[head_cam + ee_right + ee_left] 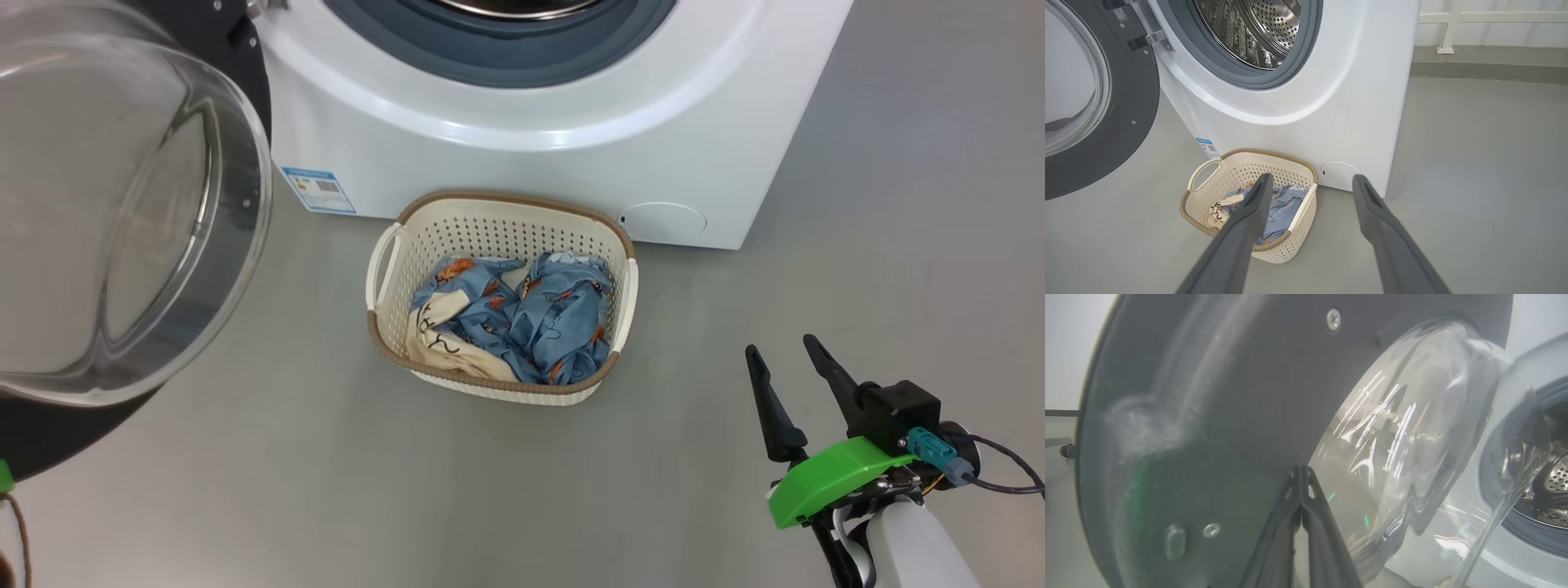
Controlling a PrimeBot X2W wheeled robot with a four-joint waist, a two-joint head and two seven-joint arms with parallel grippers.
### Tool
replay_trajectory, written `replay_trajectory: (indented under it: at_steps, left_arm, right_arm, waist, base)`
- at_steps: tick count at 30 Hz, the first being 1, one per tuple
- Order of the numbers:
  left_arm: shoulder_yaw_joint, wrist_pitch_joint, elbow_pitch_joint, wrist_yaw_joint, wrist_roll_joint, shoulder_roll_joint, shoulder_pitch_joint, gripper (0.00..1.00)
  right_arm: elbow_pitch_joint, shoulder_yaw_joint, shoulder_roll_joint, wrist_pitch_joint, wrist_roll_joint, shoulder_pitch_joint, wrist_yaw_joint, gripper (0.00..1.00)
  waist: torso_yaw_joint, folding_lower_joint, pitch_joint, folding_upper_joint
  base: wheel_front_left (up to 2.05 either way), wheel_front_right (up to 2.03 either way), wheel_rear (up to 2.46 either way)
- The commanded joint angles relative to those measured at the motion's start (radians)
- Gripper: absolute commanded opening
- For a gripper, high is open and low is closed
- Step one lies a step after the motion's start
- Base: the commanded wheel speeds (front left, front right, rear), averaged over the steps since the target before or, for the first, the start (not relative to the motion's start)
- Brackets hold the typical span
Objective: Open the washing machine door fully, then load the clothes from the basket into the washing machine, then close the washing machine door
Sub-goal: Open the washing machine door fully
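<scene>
Right gripper (780, 347) hangs just this side of the basket (506, 198), off to its right, fingers spread wide and empty. Left gripper (1301, 473) is pinched together at the inner face of the washing machine door (122, 204), which stands wide out to the basket's left. Can't tell if it touches. The clothes (522, 314) lie bunched inside the basket, with the washing machine (531, 163) just behind it. I'd say door-opening is about done. Next: right gripper drops over the basket and bites a fold.

My long dark fingers (771, 408) sit on a bright green bracket (824, 482) at lower right — teal plug (927, 445), black cable (1008, 488), white forearm (914, 543).
</scene>
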Motion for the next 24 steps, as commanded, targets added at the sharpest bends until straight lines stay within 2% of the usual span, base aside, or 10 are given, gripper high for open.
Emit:
replay_trajectory:
  at_steps: [1, 11, 24]
  left_arm:
    - [0.03, -0.006, -0.036, -0.003, 0.01, 0.041, 0.009, 0.0]
    - [-0.02, -0.006, -0.198, -0.027, 0.048, -0.051, 0.087, 0.0]
    - [-0.172, -0.006, -0.292, -0.03, 0.055, -0.092, 0.208, 0.0]
  right_arm:
    - [-0.021, 0.024, 0.011, -0.012, 0.001, -0.014, 0.002, 1.0]
    - [-0.04, 0.016, 0.012, -0.012, 0.024, 0.025, 0.002, 1.0]
    - [-0.062, 0.014, 0.012, -0.012, 0.03, 0.068, 0.002, 1.0]
  waist:
    - [-0.004, 0.0, -0.01, 0.0]
    - [-0.026, 0.0, -0.062, 0.0]
    - [-0.088, 0.0, -0.118, 0.0]
  base:
    - [0.0, 0.0, 0.0]
    - [0.0, 0.0, 0.0]
    - [0.0, 0.0, 0.0]
